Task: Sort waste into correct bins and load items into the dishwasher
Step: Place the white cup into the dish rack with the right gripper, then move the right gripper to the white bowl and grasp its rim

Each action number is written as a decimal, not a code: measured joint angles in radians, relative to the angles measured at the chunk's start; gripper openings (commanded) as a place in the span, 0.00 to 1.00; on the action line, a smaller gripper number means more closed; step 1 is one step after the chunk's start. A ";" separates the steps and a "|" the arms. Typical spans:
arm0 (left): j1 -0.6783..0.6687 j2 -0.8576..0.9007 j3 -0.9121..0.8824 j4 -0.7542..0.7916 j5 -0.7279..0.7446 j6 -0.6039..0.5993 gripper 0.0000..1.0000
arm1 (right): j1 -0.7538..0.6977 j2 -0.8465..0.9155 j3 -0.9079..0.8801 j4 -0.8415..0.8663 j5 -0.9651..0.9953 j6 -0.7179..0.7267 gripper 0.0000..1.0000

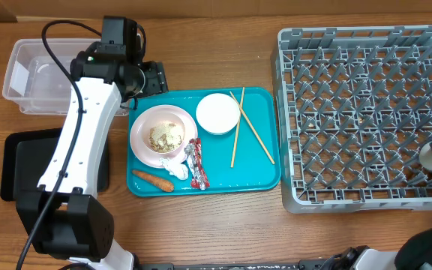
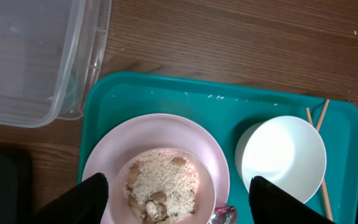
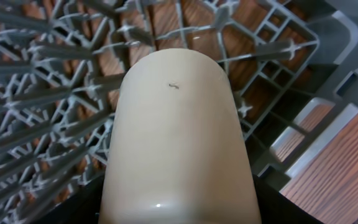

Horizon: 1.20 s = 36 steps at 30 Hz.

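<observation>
My left pincer (image 2: 178, 202) hung spread wide, pinching nothing, above the teal tray's (image 2: 166, 99) left end. The bowl of rice scraps (image 2: 166, 180), on the pink plate (image 2: 160, 134), lay just below, centred between my fingertips.

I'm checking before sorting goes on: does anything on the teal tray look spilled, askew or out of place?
Nothing looks spilled. The chopsticks lie crossed and splayed apart instead of side by side. The wrapper and the tissue lie right at the rim of the pink plate. The food scraps are all on the plate except the carrot, which lies on the tray.
</observation>
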 measured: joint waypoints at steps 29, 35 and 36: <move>-0.082 0.000 0.005 -0.055 -0.023 0.010 0.76 | -0.027 0.111 0.153 0.020 -0.167 -0.003 0.84; -0.102 0.000 0.005 -0.085 -0.023 0.010 0.75 | 0.069 0.104 0.290 0.026 -0.420 -0.060 0.84; -0.102 0.000 0.005 -0.095 -0.023 0.008 0.75 | 0.106 0.103 0.291 0.029 -0.443 -0.066 0.84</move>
